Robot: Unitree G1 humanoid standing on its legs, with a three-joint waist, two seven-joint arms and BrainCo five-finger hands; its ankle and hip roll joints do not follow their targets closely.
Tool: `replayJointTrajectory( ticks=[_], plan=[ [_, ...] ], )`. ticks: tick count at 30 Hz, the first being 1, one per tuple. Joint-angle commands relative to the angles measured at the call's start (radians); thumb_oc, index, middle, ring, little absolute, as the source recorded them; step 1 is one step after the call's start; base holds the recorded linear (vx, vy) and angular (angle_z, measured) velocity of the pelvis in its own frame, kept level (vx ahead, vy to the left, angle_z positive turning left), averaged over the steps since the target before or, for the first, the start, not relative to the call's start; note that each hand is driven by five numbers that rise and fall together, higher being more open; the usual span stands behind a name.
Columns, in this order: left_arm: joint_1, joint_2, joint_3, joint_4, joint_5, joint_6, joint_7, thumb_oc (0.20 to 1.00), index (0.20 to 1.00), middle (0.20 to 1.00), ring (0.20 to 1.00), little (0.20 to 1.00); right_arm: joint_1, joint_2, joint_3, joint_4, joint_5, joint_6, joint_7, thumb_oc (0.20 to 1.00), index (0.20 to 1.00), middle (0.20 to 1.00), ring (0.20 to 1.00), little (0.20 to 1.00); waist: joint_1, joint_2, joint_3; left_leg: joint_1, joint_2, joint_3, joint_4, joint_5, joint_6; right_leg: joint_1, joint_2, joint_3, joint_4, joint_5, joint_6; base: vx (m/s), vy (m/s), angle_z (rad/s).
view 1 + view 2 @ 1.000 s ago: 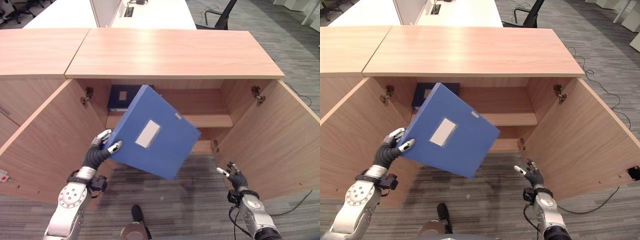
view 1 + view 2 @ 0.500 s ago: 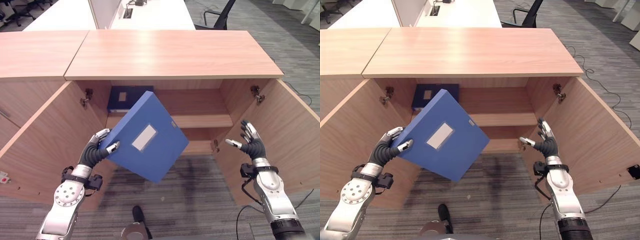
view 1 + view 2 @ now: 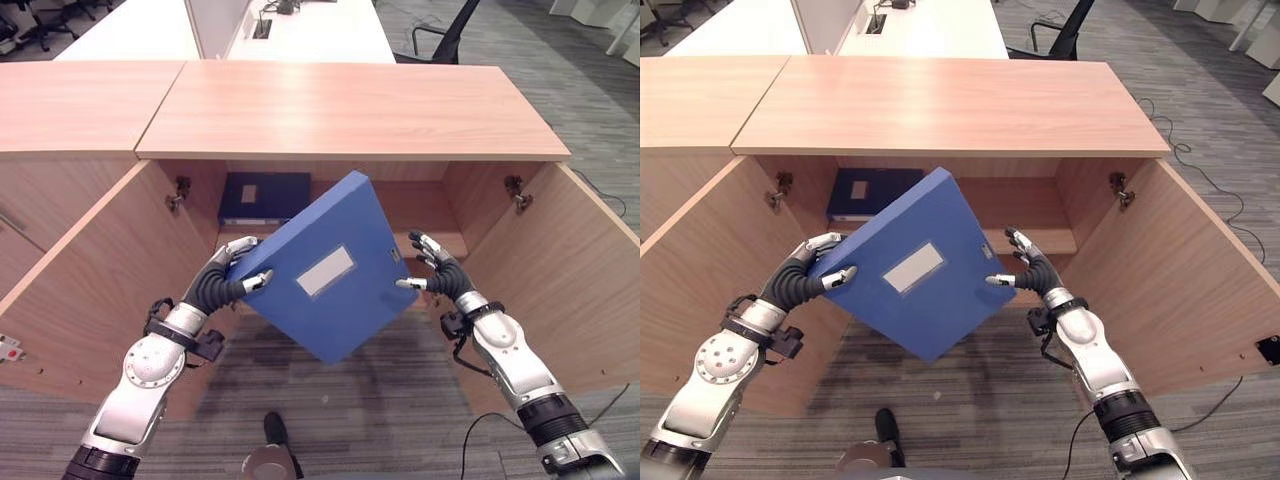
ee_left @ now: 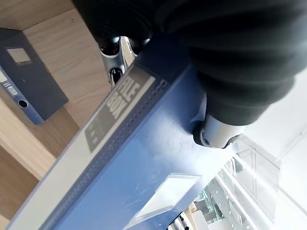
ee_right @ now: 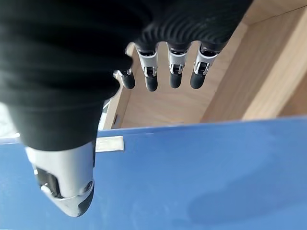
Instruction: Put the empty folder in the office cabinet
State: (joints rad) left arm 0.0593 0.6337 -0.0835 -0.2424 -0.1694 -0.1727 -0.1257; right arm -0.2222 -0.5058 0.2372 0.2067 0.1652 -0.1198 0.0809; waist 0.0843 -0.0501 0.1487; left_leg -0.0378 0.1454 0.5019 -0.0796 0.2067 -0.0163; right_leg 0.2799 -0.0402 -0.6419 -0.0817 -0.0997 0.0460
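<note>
A blue folder [image 3: 330, 270] with a white label hangs tilted in front of the open cabinet [image 3: 350, 110]. My left hand [image 3: 222, 285] grips its left corner, fingers curled behind the edge and thumb [image 4: 218, 129] on the front face. At the folder's right edge is my right hand [image 3: 440, 277], open. Its straight fingers [image 5: 175, 72] reach past the edge and the thumb [image 5: 67, 177] hovers in front of the blue face [image 5: 192, 177]. The folder's top corner overlaps the cabinet's opening at the height of the shelf [image 3: 440, 240].
A dark blue binder [image 3: 262, 196] lies flat on the shelf at the back left. Both cabinet doors stand wide open, the left door [image 3: 90, 290] and the right door [image 3: 570, 270]. A white desk [image 3: 300, 35] and an office chair [image 3: 445, 35] stand behind.
My right hand rose from low on the right and came in to the folder's right edge. The folder has swung up and to the right, nearer the cabinet opening.
</note>
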Motion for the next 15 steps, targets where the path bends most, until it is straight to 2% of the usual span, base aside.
replayJointTrajectory(
  ticks=[1,9,10,11,15],
  plan=[
    [-0.078,0.012,-0.044,-0.077,-0.048,-0.109,-0.013,0.2,0.2,0.2,0.2,0.2,-0.061,-0.058,0.0,0.025,-0.019,-0.044,0.0,1.0,1.0,1.0,1.0,1.0,0.015,0.021,-0.058,0.053,0.159,0.033,0.006,-0.009,-0.135,-0.066,-0.005,-0.003,0.007,0.013,0.014,0.0,0.0,0.0],
    [-0.099,0.07,-0.091,-0.105,-0.107,-0.118,-0.083,0.2,0.2,0.2,0.2,0.2,-0.104,-0.107,0.012,0.017,0.0,-0.055,0.031,1.0,1.0,1.0,1.0,1.0,0.013,0.017,-0.063,0.055,0.156,0.034,0.006,-0.011,-0.137,-0.064,-0.007,-0.001,0.008,0.016,0.017,0.0,0.0,0.0],
    [-0.112,0.073,-0.104,-0.106,-0.121,-0.117,-0.092,0.2,0.2,0.2,0.2,0.2,-0.109,-0.109,0.025,0.014,0.011,-0.054,0.047,1.0,1.0,1.0,1.0,1.0,0.013,0.016,-0.063,0.055,0.157,0.035,0.006,-0.011,-0.137,-0.064,-0.007,-0.002,0.008,0.016,0.017,0.0,0.0,0.0],
    [-0.156,0.08,-0.139,-0.113,-0.18,-0.119,-0.127,0.2,0.2,0.2,0.2,0.2,-0.127,-0.125,0.081,0.005,0.041,-0.047,0.108,1.0,1.0,1.0,1.0,1.0,0.013,0.012,-0.066,0.055,0.157,0.034,0.006,-0.01,-0.139,-0.061,-0.007,-0.003,0.008,0.016,0.018,0.0,0.0,0.0],
    [-0.232,0.06,-0.203,-0.126,-0.244,-0.122,-0.159,0.2,0.2,0.2,0.2,0.2,-0.154,-0.089,0.155,0.035,0.099,-0.042,0.159,1.0,1.0,1.0,1.0,1.0,0.012,0.012,-0.07,0.056,0.158,0.035,0.006,-0.008,-0.141,-0.059,-0.007,-0.005,0.009,0.017,0.019,0.0,0.0,0.0]
  ],
)
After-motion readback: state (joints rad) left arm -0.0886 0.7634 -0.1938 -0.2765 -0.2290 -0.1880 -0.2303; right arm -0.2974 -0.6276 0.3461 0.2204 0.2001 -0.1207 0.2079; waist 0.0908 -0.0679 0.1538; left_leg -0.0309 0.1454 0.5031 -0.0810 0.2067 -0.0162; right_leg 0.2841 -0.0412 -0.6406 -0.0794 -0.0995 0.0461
